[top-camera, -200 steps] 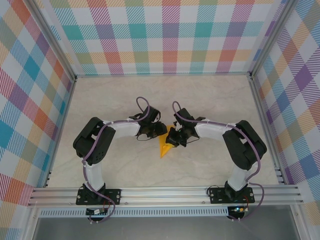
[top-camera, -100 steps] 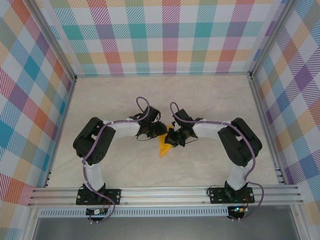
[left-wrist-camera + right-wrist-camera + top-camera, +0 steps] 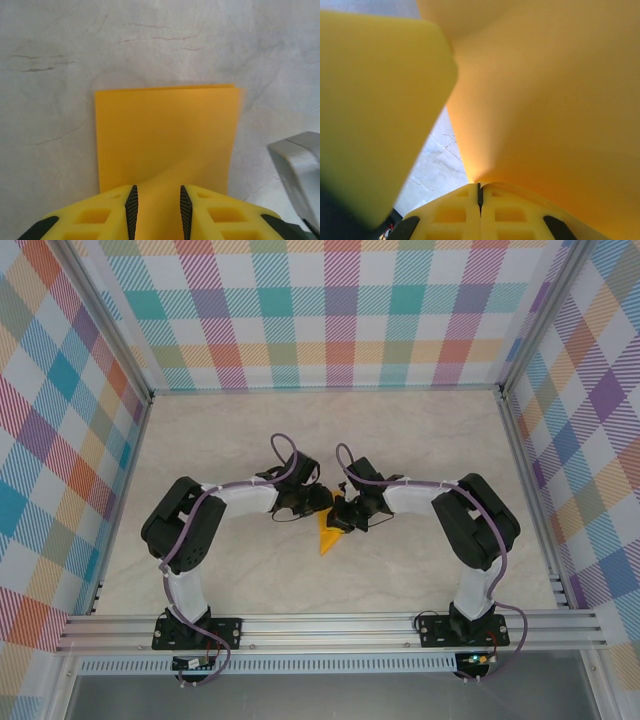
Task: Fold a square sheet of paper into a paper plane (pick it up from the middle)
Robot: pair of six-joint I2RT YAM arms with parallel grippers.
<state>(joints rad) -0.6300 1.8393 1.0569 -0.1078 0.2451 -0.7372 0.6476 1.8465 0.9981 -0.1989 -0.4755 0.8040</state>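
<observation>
The right gripper (image 3: 480,186), pressed together on the paper (image 3: 327,538), had edged closer to the left gripper (image 3: 157,192), whose part-spread fingers (image 3: 131,205) were over the paper's face, so the fold was judged unfinished

I'm looking down at the table (image 3: 250,440), a pale marble-look top with thin grey veins, edged along its near side by an aluminium rail (image 3: 330,625). Lying on it, about midway across and somewhat nearer the rail than the back edge, is the orange-yellow sheet of paper (image 3: 328,537), folded down to a point that aims at the rail. On my left wrist feed the paper's square-cut far end sits flat on the veined surface, tabletop showing on three sides of it.
</observation>
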